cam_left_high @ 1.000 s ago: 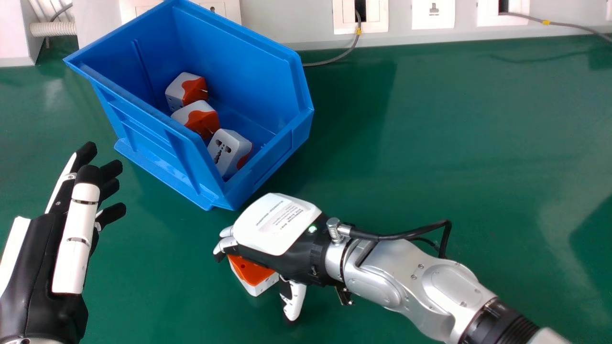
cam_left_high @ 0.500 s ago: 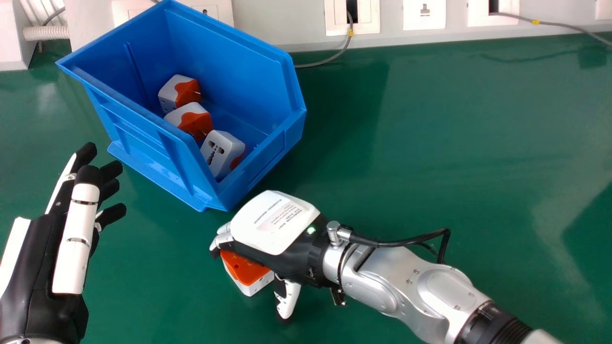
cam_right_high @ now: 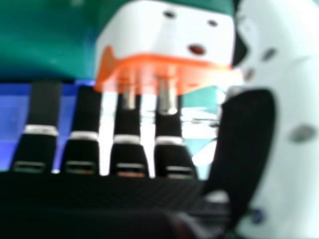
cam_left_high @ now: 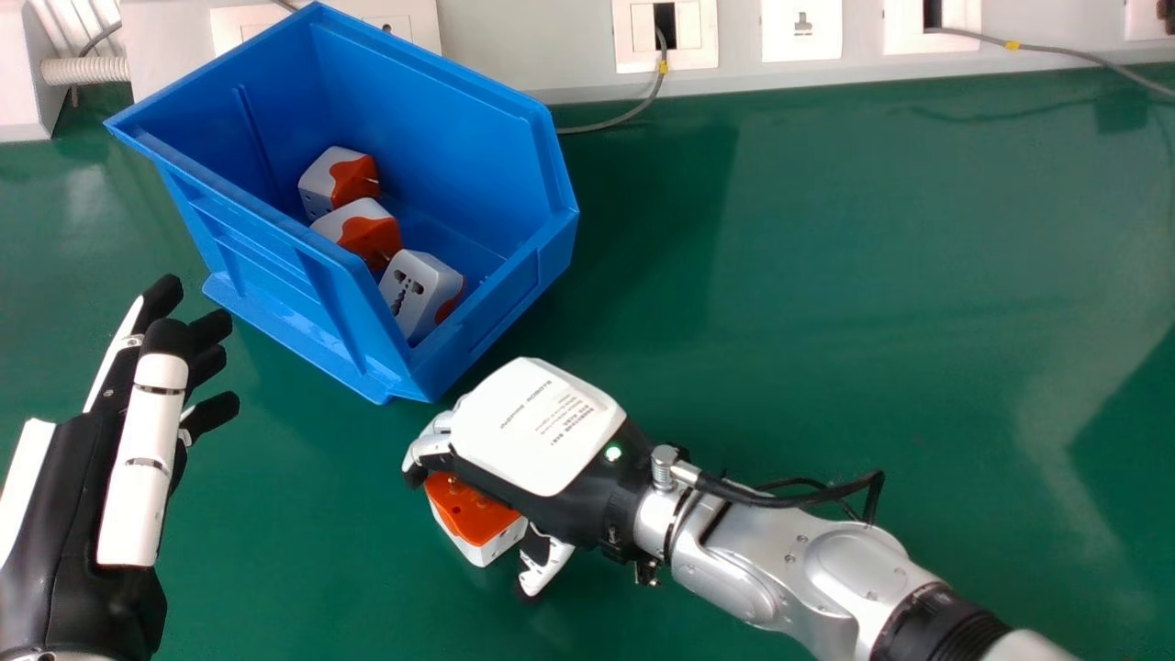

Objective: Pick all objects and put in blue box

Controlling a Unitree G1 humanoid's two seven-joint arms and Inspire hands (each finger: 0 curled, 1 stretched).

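In the head view my right hand (cam_left_high: 542, 427) is over a white and orange plug adapter (cam_left_high: 473, 519) on the green table, its loosely bent fingers at the adapter's far side and its thumb close by the near corner. In the right hand view, the adapter (cam_right_high: 167, 35) has its metal pins towards the fingers of my right hand (cam_right_high: 244, 144); whether the thumb touches it is unclear. The blue box (cam_left_high: 285, 266) holds three adapters: one at the back (cam_left_high: 338, 179), another in the middle (cam_left_high: 360, 229) and a third nearer the front (cam_left_high: 420, 292). My left hand (cam_left_high: 83, 514) is open at the left.
Behind the box runs a pale wall strip (cam_left_high: 569, 73) with sockets and a grey cable (cam_left_high: 624, 115). The box's low front edge lies just beyond my right hand. Green table (cam_left_high: 872, 303) extends to the right.
My right thumb has moved in closer to the adapter, and the right wrist has tilted slightly. The box and table have shifted a little leftward in the head view. My left hand looks unchanged.
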